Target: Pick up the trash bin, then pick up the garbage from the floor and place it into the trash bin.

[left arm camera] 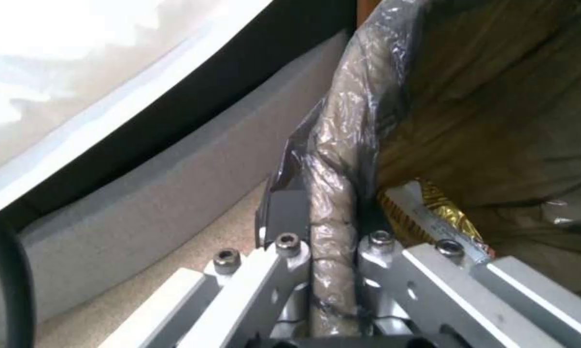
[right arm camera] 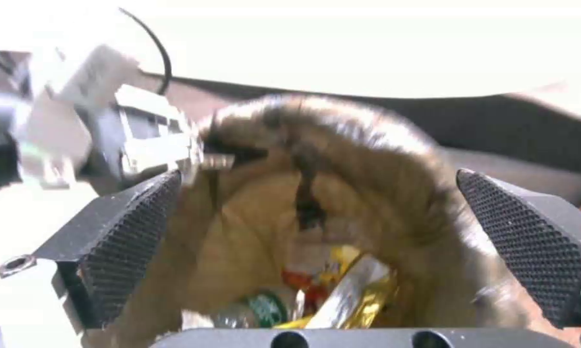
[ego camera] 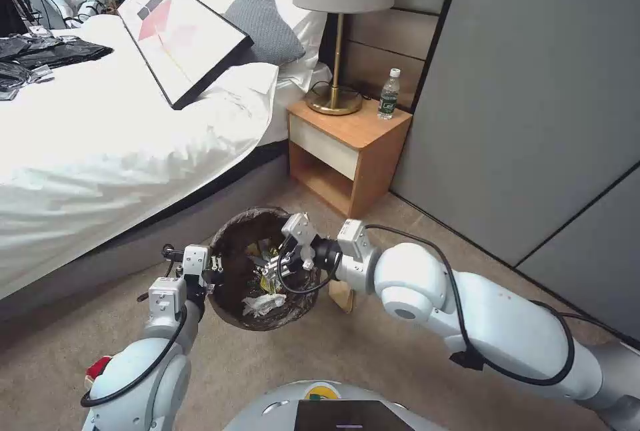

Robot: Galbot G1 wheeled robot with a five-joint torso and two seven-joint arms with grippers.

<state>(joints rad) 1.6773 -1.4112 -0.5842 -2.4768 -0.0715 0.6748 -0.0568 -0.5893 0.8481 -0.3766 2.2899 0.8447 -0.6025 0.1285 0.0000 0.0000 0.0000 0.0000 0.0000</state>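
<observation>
Left gripper [ego camera: 212, 269]: at the end of the white left arm, reached forward low over the beige carpet; fingers [left arm camera: 284, 251] clenched on the bag-wrapped rim of the trash bin, one finger outside the rim, one inside.

Small round trash bin with dark brown-black plastic liner [ego camera: 263, 271]: held off the carpet at its left rim, beside the grey base of the white-sheeted bed [ego camera: 100, 144], short of the wooden nightstand [ego camera: 347, 151].

Right gripper [ego camera: 283, 264]: right arm bent at the elbow, forearm crossing inward, wrist tipped down over the bin mouth; black textured pads [right arm camera: 129, 232] spread wide apart, released, nothing between them.

Garbage in the bin: crinkled yellow-gold snack wrapper [right arm camera: 361, 295], small clear green-labelled bottle [right arm camera: 255, 309], white tissue [ego camera: 262, 304], all lying at the bottom.
</observation>
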